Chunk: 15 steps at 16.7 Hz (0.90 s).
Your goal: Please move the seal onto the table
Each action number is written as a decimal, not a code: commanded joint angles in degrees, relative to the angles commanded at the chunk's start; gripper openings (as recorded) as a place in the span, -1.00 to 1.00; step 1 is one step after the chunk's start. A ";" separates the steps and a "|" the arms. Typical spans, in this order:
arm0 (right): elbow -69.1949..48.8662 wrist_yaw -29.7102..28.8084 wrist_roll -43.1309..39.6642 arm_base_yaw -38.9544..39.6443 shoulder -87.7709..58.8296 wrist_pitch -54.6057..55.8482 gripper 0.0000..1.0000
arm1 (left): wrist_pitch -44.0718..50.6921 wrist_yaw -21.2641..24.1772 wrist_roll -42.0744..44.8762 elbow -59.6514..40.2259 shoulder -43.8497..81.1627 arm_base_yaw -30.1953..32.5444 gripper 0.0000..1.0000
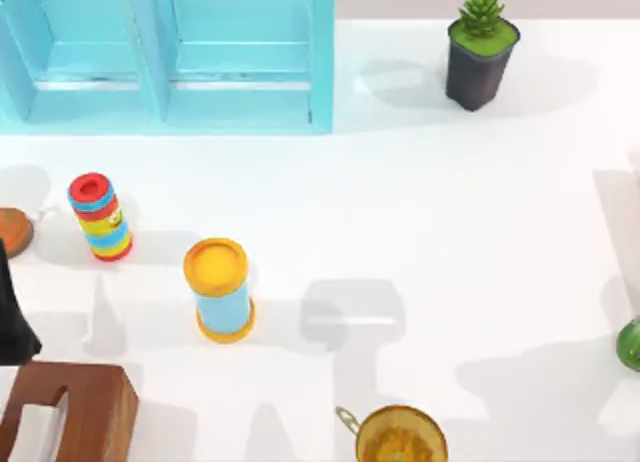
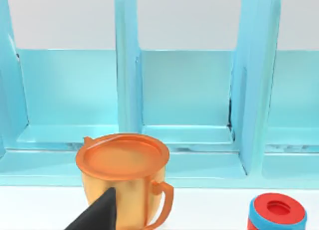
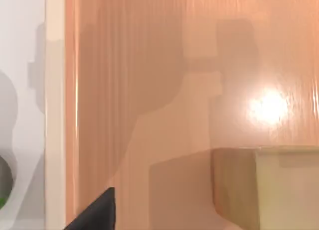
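Observation:
The seal (image 3: 249, 187), a tan block with a paler face, appears in the right wrist view. It rests on an orange wood-grain surface (image 3: 164, 80), off the white table (image 1: 450, 232), whose pale edge (image 3: 55, 90) runs alongside. A dark tip of my right gripper (image 3: 99, 210) sits beside the block, apart from it. My left gripper (image 2: 99, 214) hangs at the table's left edge, just in front of an orange lidded cup (image 2: 123, 175). The left arm (image 1: 12, 312) shows as a black shape in the top view.
The turquoise cabinet (image 1: 170, 52) stands at the back left and a black plant pot (image 1: 480, 57) at the back right. A ringed stacking toy (image 1: 98, 217), a yellow-capped blue cylinder (image 1: 220, 287), a reddish-brown box (image 1: 75, 412), a golden cup (image 1: 400, 437) and a green object (image 1: 630, 344) are spread around.

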State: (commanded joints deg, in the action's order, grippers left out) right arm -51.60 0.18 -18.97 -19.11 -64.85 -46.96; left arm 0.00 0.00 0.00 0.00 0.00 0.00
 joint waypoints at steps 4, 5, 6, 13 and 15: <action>-15.12 -0.11 -5.28 -5.52 -19.45 -13.69 1.00 | 0.00 0.00 0.00 0.00 0.00 0.00 1.00; -18.05 -0.14 -6.43 -6.72 -22.84 -16.52 1.00 | 0.00 0.00 0.00 0.00 0.00 0.00 1.00; -20.54 -0.16 -7.47 -7.78 -25.64 -19.00 1.00 | 0.00 0.00 0.00 0.00 0.00 0.00 1.00; -25.63 -0.17 -9.88 -10.17 -30.99 -24.37 1.00 | 0.00 0.00 0.00 0.00 0.00 0.00 1.00; -25.30 -0.18 -9.79 -9.90 -30.86 -24.05 1.00 | 0.00 0.00 0.00 0.00 0.00 0.00 1.00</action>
State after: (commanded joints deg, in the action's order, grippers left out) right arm -76.90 0.00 -28.75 -29.02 -95.72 -71.01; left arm 0.00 0.00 0.00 0.00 0.00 0.00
